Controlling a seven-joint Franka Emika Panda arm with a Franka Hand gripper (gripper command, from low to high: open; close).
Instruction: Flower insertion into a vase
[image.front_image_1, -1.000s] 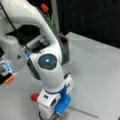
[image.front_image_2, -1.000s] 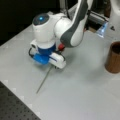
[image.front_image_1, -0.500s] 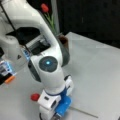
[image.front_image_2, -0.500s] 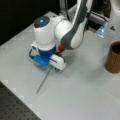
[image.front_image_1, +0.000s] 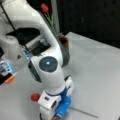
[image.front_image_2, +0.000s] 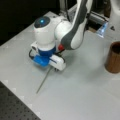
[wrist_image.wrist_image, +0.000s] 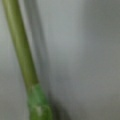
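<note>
Gripper (image.front_image_2: 53, 67): low over the flower (image.front_image_2: 44, 80) lying flat on the table (image.front_image_2: 82, 95); jaw state unreadable
Stem: thin, straight, green
Vase (image.front_image_2: 114, 60): brown cylinder; upright, well apart

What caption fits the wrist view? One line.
Close-up of the flower's green stem lying on the pale table.

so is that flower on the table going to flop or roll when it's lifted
The flower has a long thin stem with a red head at one end, so it may droop and tip head-down. Lying flat on the table, it could roll if nudged.
</note>
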